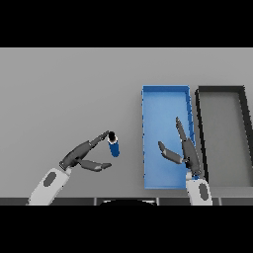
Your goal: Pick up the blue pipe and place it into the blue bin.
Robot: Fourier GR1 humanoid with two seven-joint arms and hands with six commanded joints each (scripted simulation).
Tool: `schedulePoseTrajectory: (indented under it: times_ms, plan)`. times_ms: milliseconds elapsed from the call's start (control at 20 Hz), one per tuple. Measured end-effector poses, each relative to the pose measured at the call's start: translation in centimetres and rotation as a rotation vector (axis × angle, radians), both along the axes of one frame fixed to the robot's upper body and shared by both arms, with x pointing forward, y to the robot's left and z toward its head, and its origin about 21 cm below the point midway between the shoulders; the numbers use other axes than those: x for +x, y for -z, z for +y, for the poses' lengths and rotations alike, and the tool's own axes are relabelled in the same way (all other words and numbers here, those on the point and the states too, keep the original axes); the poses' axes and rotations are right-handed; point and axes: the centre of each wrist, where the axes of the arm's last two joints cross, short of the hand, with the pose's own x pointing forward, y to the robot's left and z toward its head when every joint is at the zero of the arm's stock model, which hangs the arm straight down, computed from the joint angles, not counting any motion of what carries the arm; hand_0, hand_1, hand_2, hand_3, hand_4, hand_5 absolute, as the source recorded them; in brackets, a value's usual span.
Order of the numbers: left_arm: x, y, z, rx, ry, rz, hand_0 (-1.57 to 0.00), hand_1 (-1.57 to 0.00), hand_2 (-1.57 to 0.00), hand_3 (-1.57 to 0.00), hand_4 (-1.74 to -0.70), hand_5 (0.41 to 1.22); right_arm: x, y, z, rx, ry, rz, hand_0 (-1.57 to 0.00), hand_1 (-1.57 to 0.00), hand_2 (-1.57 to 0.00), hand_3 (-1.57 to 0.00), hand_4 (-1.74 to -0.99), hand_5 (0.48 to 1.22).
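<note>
Fingers (pixel 94 142) of the left hand (pixel 79 155) stretch out straight, thumb spread wide below them, nothing gripped! The blue pipe (pixel 113 144) stands on the grey table (pixel 64 89) right at those fingertips, touching or just shy, I can't tell. Beyond it sits the blue bin (pixel 166 94), where the right hand (pixel 185 148) hovers, fingers straight and relaxed, beside a dark bin (pixel 222 90).

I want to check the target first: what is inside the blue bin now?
No object lies on the visible floor of the blue bin. The right hand hovers over its right part with straight fingers, covering that area. The blue pipe stands outside, on the table.
</note>
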Motion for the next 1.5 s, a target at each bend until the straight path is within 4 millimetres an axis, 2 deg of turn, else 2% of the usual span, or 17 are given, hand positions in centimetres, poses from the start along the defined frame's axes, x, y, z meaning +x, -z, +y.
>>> schedulePoseTrajectory:
  times_ms: [150, 350, 450, 550, 650, 700, 750, 800, 900, 1000, 1150, 1300, 1500]
  plan:
    - [0.6, 1.3, -1.2, -0.021, 0.012, 0.024, 0.0, 0.0, 0.0, 0.0, -1.19, 0.469, -0.1, -0.1, -0.6, 0.004, 0.013, 0.0, 0.0, 0.0, 0.0, 0.0, -1.212, 0.61]
    - [1.7, 1.6, -3.9, 0.007, 0.037, 0.005, 0.0, 0.0, 0.0, 0.0, -1.13, 0.462, -0.1, 0.0, -0.6, 0.006, 0.014, 0.011, 0.0, 0.0, 0.0, 0.0, -1.201, 0.605]
    - [2.1, 2.3, -5.0, -0.029, 0.053, 0.013, 0.0, 0.0, 0.0, 0.0, -1.17, 0.495, -0.7, 0.1, -0.6, 0.006, 0.004, 0.001, 0.0, 0.0, 0.0, 0.0, -1.204, 0.607]
    - [2.4, 2.4, -5.4, -0.079, 0.062, 0.02, 0.0, 0.0, 0.0, 0.0, -1.21, 0.533, -0.4, -0.2, -0.5, 0.018, 0.007, -0.001, 0.0, 0.0, 0.0, 0.0, -1.206, 0.606]
    - [2.7, 2.6, -5.9, -0.111, 0.055, 0.014, 0.0, -0.04, -0.11, -0.04, -1.27, 0.585, -0.1, 0.1, -1.0, 0.008, 0.018, 0.024, 0.0, 0.0, 0.0, 0.0, -1.196, 0.603]
    - [2.8, 2.8, -6.0, -0.126, 0.047, 0.023, -0.03, -0.14, -0.22, -0.12, -1.29, 0.617, -0.3, 0.1, -1.1, 0.0, 0.019, 0.009, 0.0, 0.0, 0.0, 0.0, -1.196, 0.605]
    - [2.9, 2.4, -6.3, -0.147, 0.043, 0.018, -0.1, -0.26, -0.36, -0.22, -1.32, 0.651, -0.1, -0.1, -0.9, 0.005, 0.018, 0.015, 0.0, 0.0, 0.0, 0.0, -1.198, 0.605]
    - [2.8, 2.4, -6.5, -0.148, 0.032, 0.025, -0.29, -0.46, -0.54, -0.49, -1.34, 0.765, 0.0, -0.2, -0.8, 0.013, 0.014, 0.01, 0.0, 0.0, 0.0, 0.0, -1.199, 0.605]
    - [2.6, 2.7, -7.1, -0.187, 0.024, 0.062, -0.72, -0.86, -0.9, -0.88, -1.48, 0.929, -0.2, -0.4, -1.2, 0.012, 0.017, 0.004, 0.0, 0.0, 0.0, 0.0, -1.198, 0.604]
    - [2.3, 2.9, -7.7, -0.164, 0.046, 0.044, -1.02, -1.11, -1.14, -1.1, -1.57, 1.034, -0.4, -0.1, -0.9, 0.023, 0.012, 0.019, 0.0, 0.0, 0.0, 0.0, -1.196, 0.604]
    - [2.2, 3.5, -8.4, -0.201, 0.072, -0.008, -1.29, -1.34, -1.35, -1.27, -1.65, 1.125, -0.3, 0.0, -0.9, 0.022, 0.016, 0.008, 0.0, 0.0, 0.0, 0.0, -1.191, 0.602]
    - [2.0, 3.5, -8.4, -0.209, 0.055, -0.036, -1.43, -1.45, -1.46, -1.38, -1.69, 1.172, -0.3, 0.0, -1.0, 0.024, 0.009, 0.012, 0.0, 0.0, 0.0, 0.0, -1.189, 0.601]
    - [1.9, 0.8, -9.5, -0.299, 0.055, -0.099, -1.51, -1.52, -1.52, -1.45, -1.72, 1.201, -0.2, 0.2, -1.0, 0.004, 0.019, 0.015, 0.0, 0.0, 0.0, 0.0, -1.183, 0.606]
